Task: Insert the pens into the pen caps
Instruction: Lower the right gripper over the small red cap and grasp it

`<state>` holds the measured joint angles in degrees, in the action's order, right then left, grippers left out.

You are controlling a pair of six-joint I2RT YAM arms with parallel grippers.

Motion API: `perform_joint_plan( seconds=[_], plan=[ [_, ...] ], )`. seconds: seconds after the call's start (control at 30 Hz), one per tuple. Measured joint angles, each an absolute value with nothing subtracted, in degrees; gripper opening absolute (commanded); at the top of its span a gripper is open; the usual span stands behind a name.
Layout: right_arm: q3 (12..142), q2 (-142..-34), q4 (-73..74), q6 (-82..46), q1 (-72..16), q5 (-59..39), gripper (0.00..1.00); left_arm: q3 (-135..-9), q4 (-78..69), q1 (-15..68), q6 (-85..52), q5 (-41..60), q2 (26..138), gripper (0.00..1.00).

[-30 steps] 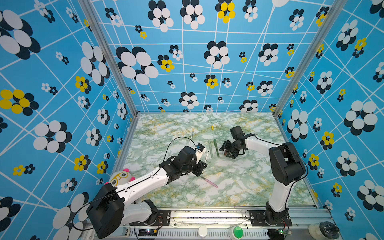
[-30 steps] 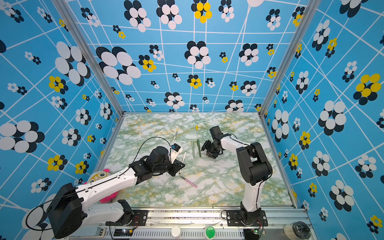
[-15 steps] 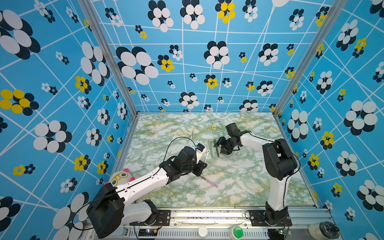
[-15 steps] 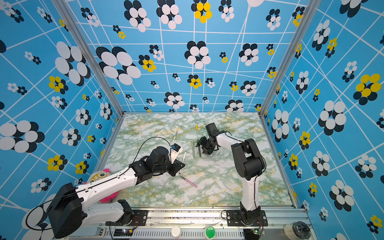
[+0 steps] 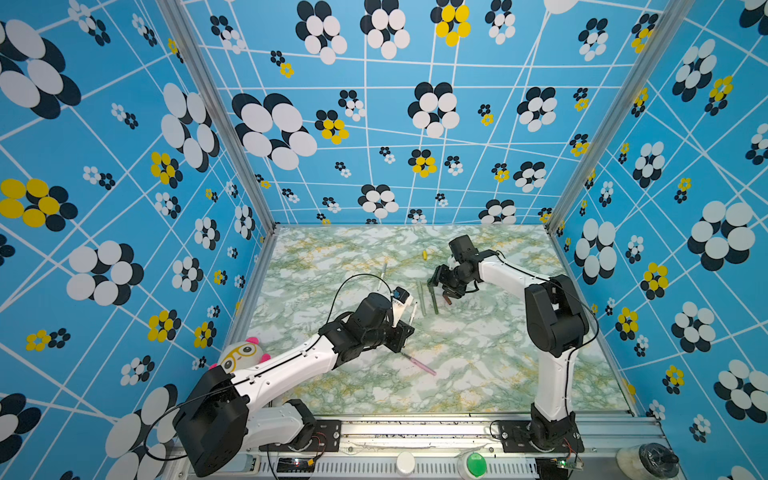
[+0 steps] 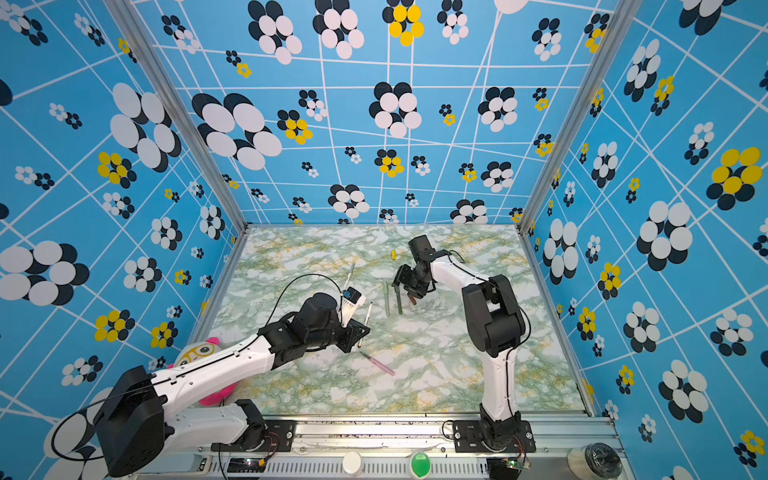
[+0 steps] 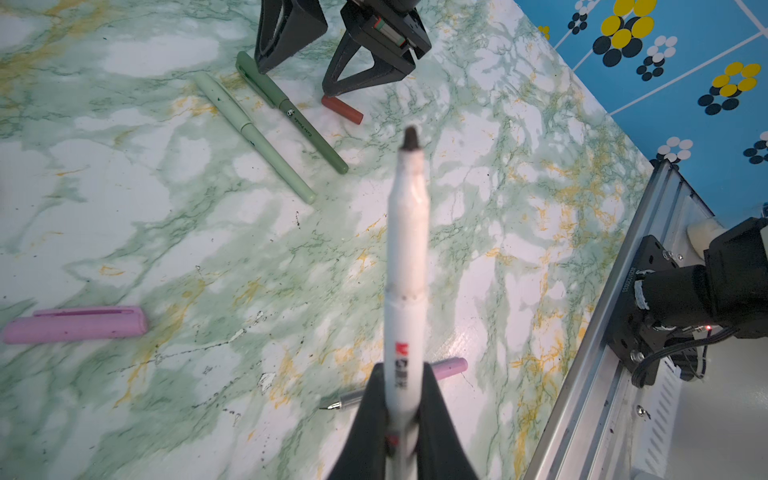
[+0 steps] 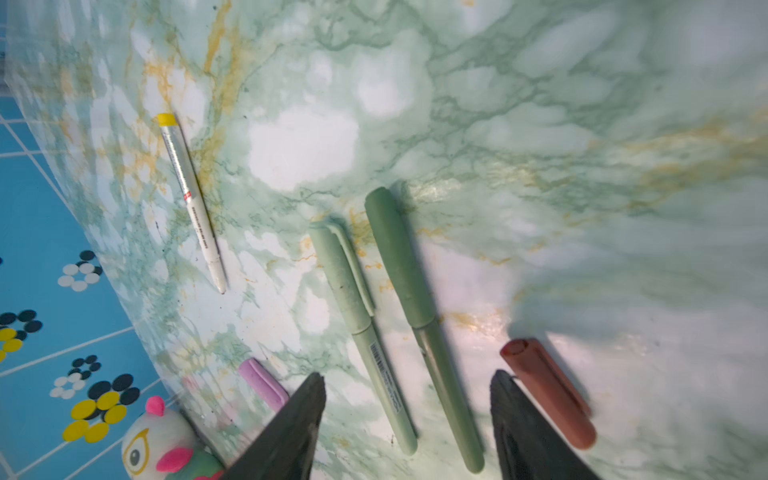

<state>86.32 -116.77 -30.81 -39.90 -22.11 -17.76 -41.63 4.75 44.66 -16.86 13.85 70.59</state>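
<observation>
Jaws of my left gripper clench the white pen, hiding the pink pen's middle; my right gripper hangs released beside the blurred brown cap.

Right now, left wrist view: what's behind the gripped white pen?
The pink pen on the marble table: its tip and pink end show; the left gripper and white pen cover its middle.
</observation>
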Motion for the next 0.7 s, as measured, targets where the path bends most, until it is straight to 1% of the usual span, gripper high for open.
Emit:
perform_joint_plan(
  seconds=[0.1, 0.3, 0.4, 0.5, 0.7],
  plan=[
    [87.0, -115.3, -34.4, -34.8, -22.1, -15.0, 0.61, -41.6, 4.8, 44.7, -16.9, 13.9, 70.8, 0.0],
    [89.6, -114.1, -42.0, -26.2, -22.2, -6.5, 0.51, -42.0, 5.0, 44.8, -16.9, 13.9, 72.0, 0.0],
    [91.5, -115.0, -45.8, -22.9, -23.3, -2.5, 0.45, -42.5, 5.4, 45.1, -16.9, 13.9, 72.9, 0.0],
    [93.9, -117.0, -47.4, -20.1, -25.3, 0.6, 0.41, -43.0, 5.9, 45.4, -16.9, 13.9, 73.5, 0.0],
    [96.3, -121.4, -49.3, -16.5, -27.8, 3.4, 0.39, -43.3, 6.1, 45.8, -16.9, 13.8, 73.7, 0.0]
  ],
)
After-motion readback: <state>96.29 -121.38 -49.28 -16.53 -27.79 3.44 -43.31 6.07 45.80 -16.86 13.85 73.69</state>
